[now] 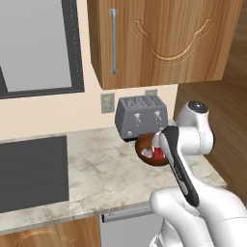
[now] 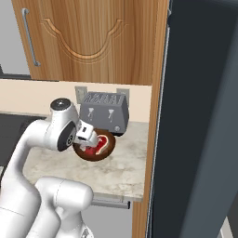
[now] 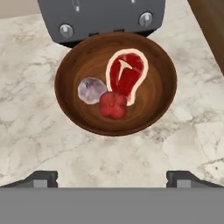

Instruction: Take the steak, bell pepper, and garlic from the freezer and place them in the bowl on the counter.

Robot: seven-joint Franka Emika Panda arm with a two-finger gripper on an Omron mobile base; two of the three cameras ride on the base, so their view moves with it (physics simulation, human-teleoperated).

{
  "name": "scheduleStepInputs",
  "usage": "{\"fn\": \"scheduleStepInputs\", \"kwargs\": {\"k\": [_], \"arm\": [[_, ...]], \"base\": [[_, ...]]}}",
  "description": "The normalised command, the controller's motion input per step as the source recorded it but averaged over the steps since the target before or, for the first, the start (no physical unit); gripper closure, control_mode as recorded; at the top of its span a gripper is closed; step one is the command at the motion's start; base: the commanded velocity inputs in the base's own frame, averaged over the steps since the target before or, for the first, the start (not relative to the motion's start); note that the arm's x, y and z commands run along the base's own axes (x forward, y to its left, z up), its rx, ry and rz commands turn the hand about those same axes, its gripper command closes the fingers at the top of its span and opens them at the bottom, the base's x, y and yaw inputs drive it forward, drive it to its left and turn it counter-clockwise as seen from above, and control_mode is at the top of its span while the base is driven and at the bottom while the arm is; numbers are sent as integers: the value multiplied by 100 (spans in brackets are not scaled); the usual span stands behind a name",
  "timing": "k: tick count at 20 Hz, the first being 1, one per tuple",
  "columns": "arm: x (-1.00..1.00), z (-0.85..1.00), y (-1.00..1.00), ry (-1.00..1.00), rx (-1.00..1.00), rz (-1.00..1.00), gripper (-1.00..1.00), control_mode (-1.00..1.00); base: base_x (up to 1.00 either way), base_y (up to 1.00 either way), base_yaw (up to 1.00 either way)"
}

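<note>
Gripper (image 3: 112, 177) spread wide, empty, poised above bowl (image 3: 70, 65) on counter (image 3: 35, 131), just before toaster (image 3: 100, 17). Steak (image 3: 127, 72), pepper (image 3: 113, 105) and garlic (image 3: 91, 90) all lying inside, touching. Judged complete; advise lifting straight up, avoiding rim and toaster.

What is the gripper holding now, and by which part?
Nothing. The jaws stand open above the bowl; the steak, bell pepper and garlic lie inside it.
</note>
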Motion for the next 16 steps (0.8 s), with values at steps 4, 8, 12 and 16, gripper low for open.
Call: {"fn": "scheduleStepInputs", "kwargs": {"k": [4, 8, 12, 16], "arm": [[-61, 65, 16, -4, -5, -4, -100, -100], [-53, 74, 11, -6, -7, 2, -100, -100], [-67, 60, 4, -6, -8, 7, -100, -100], [-71, 54, 1, -3, -4, 11, -100, -100]], "base": [[0, 0, 0], [0, 0, 0], [0, 0, 0], [0, 0, 0]]}}
